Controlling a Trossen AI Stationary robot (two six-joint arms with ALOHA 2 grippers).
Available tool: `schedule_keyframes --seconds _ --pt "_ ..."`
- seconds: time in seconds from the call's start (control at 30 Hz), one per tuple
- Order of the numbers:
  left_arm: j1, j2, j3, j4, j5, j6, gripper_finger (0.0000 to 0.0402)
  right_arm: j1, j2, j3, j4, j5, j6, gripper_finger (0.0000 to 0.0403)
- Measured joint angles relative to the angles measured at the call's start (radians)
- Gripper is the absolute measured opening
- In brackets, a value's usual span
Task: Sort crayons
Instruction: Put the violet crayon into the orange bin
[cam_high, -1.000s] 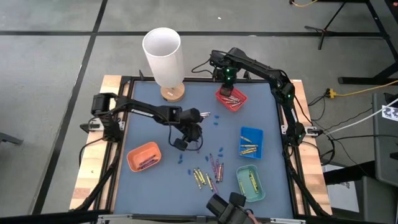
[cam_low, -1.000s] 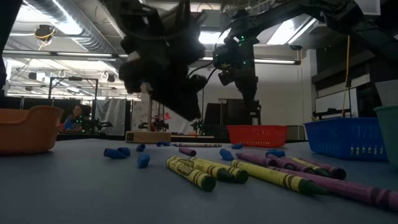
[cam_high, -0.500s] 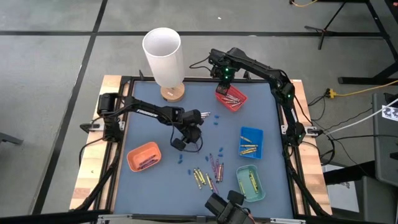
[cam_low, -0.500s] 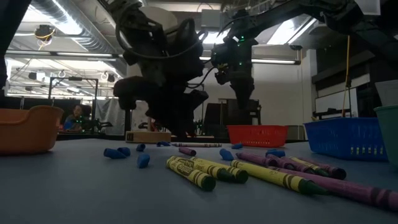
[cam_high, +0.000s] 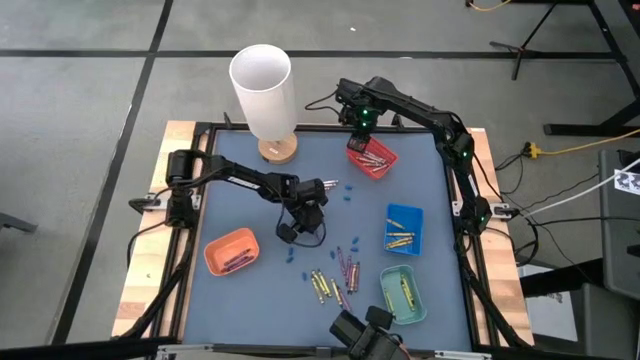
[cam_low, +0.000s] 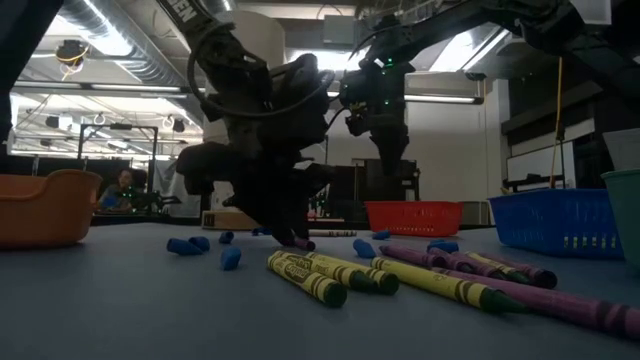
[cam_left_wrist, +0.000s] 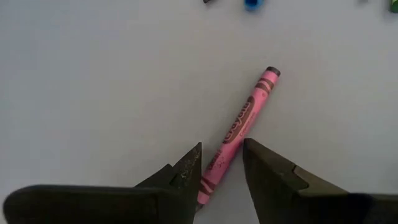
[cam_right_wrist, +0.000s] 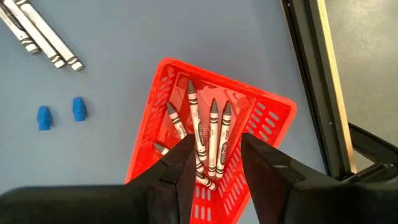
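The blue tabletop (cam_high: 250, 160) carries everything, framed by a dark rail; the largest thing on it is a tall white cylinder (cam_high: 263, 92) on a round wooden base, standing at the far edge left of the middle; next in size come four small trays; an orange tray (cam_high: 231, 251) sits near the left edge toward the near side and holds a few purple-pink crayons; a blue tray (cam_high: 404, 229) near the right edge holds gold-orange crayons; a green tray (cam_high: 402, 293) at the near right corner holds yellow ones; a red tray (cam_high: 371, 158) near the far edge, right of the middle, holds silver-grey crayons lying roughly side by side, as the right wrist view shows; the right gripper (cam_high: 359, 122) hangs just over that red tray's far side, its fingers spread with nothing between them; the left gripper (cam_high: 305, 212) is down at the middle of the tabletop, its fingers spread to either side of the near end of a single pink crayon (cam_left_wrist: 240, 125) that lies flat on the surface, not pinched; loose crayons (cam_high: 334, 277), yellow and purple-pink, lie scattered between the middle and the near edge, between the orange and green trays; smallest of all, tiny blue bits (cam_high: 338, 187) dot the surface near the middle.
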Motion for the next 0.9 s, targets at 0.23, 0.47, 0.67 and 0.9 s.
schedule_keyframes --seconds 0.23,0.47,0.67,0.9 --pt "0.001 0.005 0.000 -0.031 0.000 -0.047 0.0086 0.000 0.000 0.000 0.001 -0.001 0.000 0.0127" --pt "0.004 0.006 -0.002 -0.038 0.000 -0.075 0.0027 0.000 0.000 0.000 -0.001 -0.001 0.000 0.0127" --pt "0.004 0.004 -0.003 -0.039 0.000 -0.140 0.0004 0.000 0.000 0.000 -0.004 -0.001 0.000 0.0127" --pt "0.003 -0.047 -0.008 -0.050 0.012 -0.237 0.0005 0.000 0.000 0.000 -0.005 -0.001 0.019 0.0127"
